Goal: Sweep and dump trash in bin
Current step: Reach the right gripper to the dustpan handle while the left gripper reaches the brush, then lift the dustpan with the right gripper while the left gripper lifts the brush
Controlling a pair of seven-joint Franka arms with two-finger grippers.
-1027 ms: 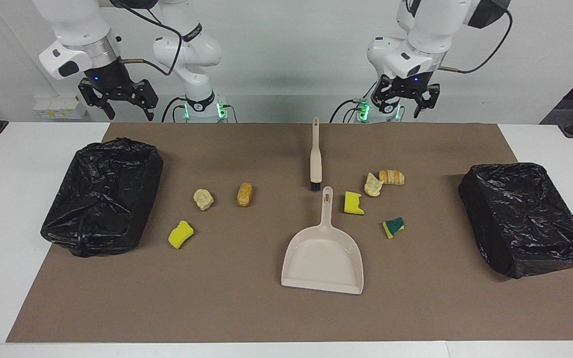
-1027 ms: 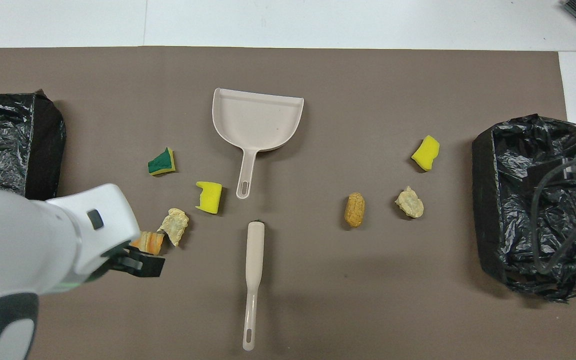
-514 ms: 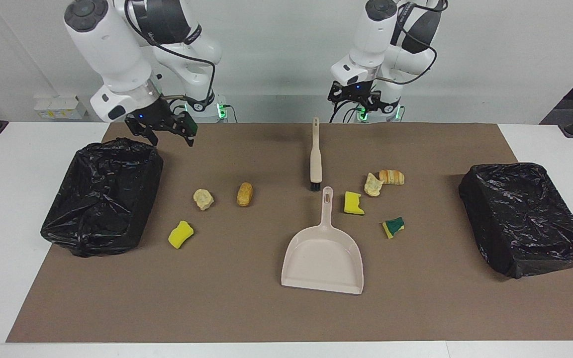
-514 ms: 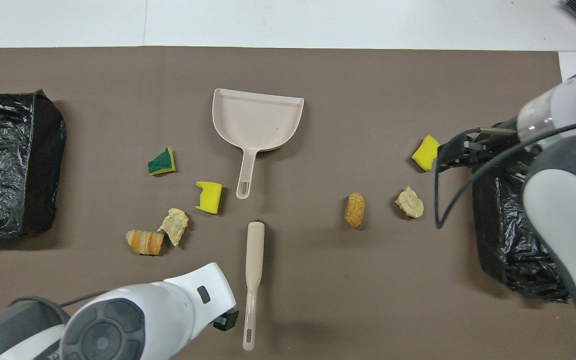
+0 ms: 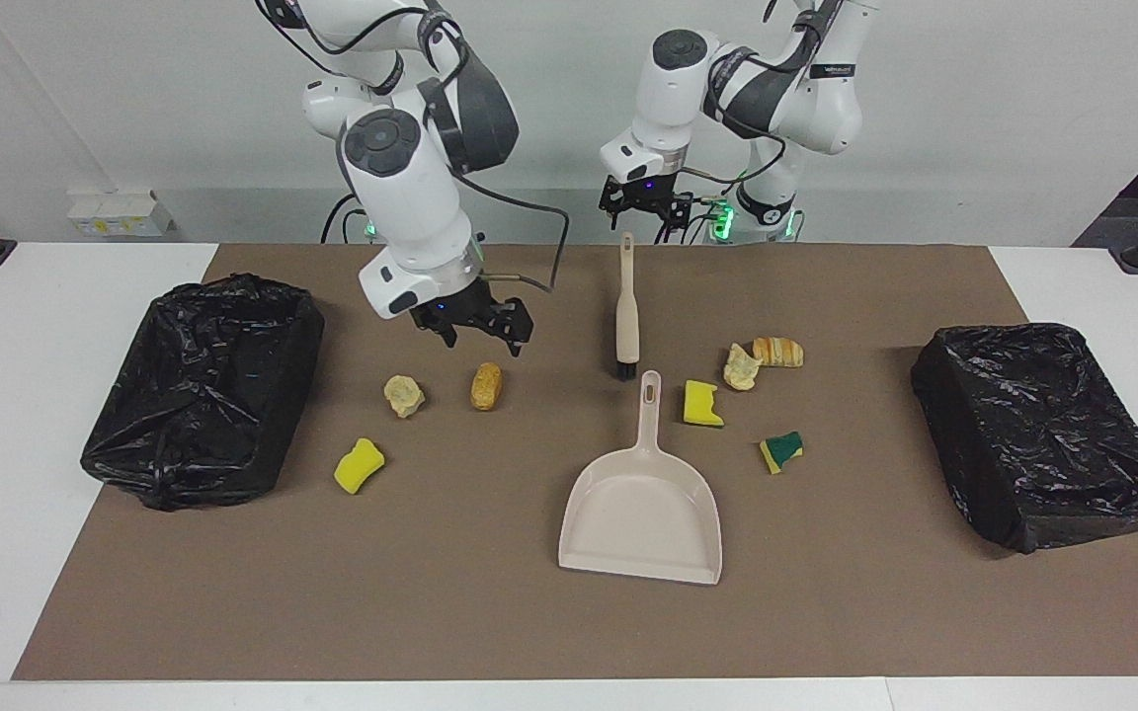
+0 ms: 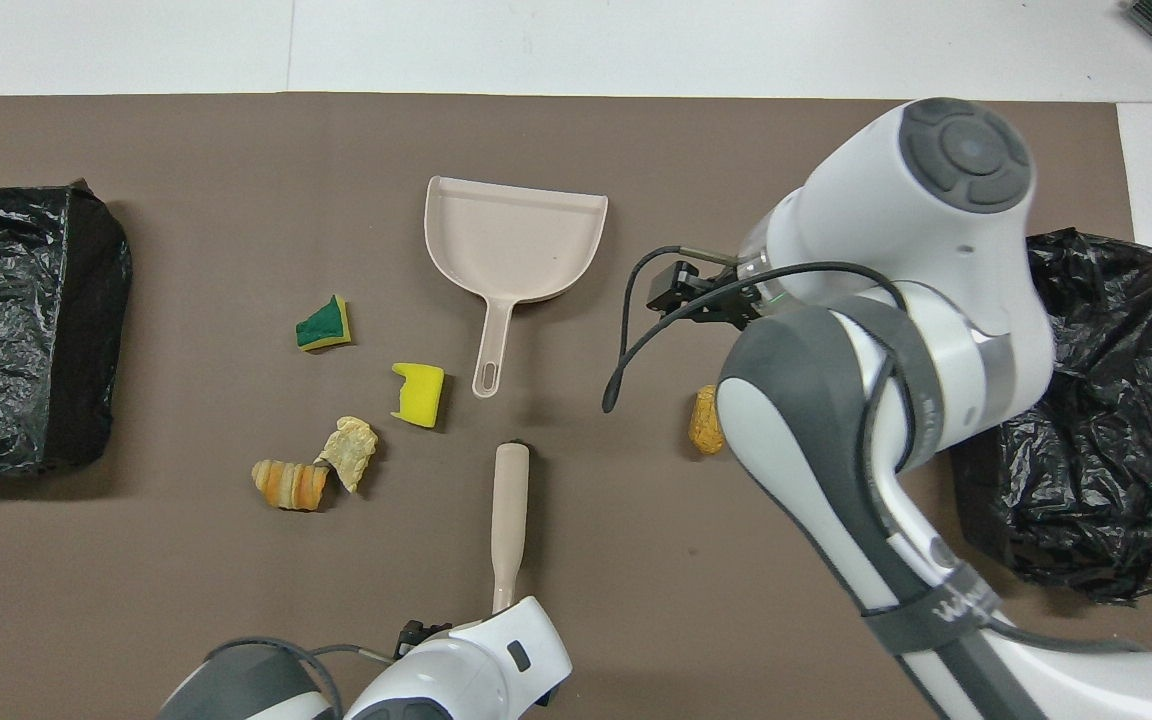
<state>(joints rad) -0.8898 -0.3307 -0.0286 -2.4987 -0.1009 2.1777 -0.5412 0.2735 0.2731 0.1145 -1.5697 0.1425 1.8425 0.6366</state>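
So both arms are out over the surface (image 5: 115, 612). The right tool (image 5: 475, 334) hangs wide open and empty over the brown roll (image 5: 486, 385); the left tool (image 5: 643, 209), also open with nothing in it, hovers over the brush (image 5: 627, 316) handle's end. All 7 trash (image 5: 360, 465) scraps lie loose on the mat around the dustpan (image 5: 642, 509), between the 2 bins (image 5: 203, 390).

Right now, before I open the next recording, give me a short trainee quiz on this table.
1. True or false: the dustpan holds trash.
2. Which tool lies nearer to the robots? A: the brush. B: the dustpan.
3. How many scraps lie on the mat?
Key: 1 false; 2 A; 3 seven.
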